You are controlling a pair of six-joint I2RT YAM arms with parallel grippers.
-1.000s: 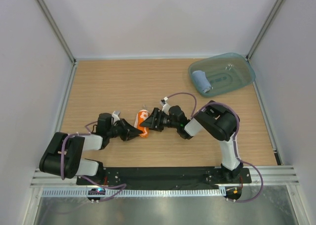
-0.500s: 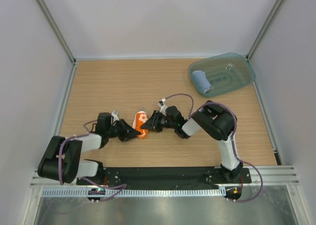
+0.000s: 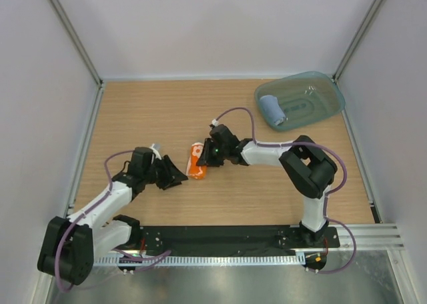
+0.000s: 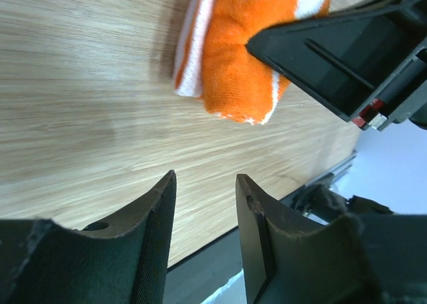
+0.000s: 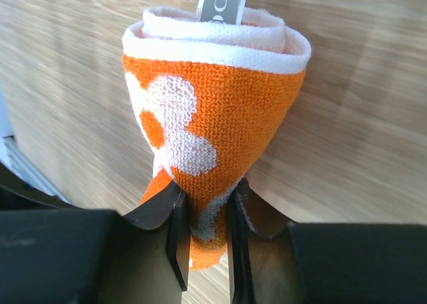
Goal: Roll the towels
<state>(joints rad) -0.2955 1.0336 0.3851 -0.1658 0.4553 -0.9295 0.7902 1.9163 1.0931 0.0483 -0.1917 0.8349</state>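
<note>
The rolled orange-and-white towel point(image 3: 196, 165) lies mid-table. My right gripper point(image 3: 203, 159) is shut on the towel point(image 5: 212, 111), its jaws pinching the roll's near end. In the left wrist view the same towel point(image 4: 240, 57) lies ahead of the fingers. My left gripper point(image 3: 179, 175) is open, with only bare wood between its jaws, and stands just left of the roll, apart from it. The light blue towel point(image 3: 271, 109) sits rolled inside the teal tray point(image 3: 327, 97).
The teal tray stands at the far right corner by the right wall. Metal frame posts and white walls bound the table on three sides. A black rail point(image 3: 220, 236) carries both arm bases at the near edge.
My left gripper has let go of the orange towel and drawn back left. My right gripper has closed on the roll and shifted it slightly.
</note>
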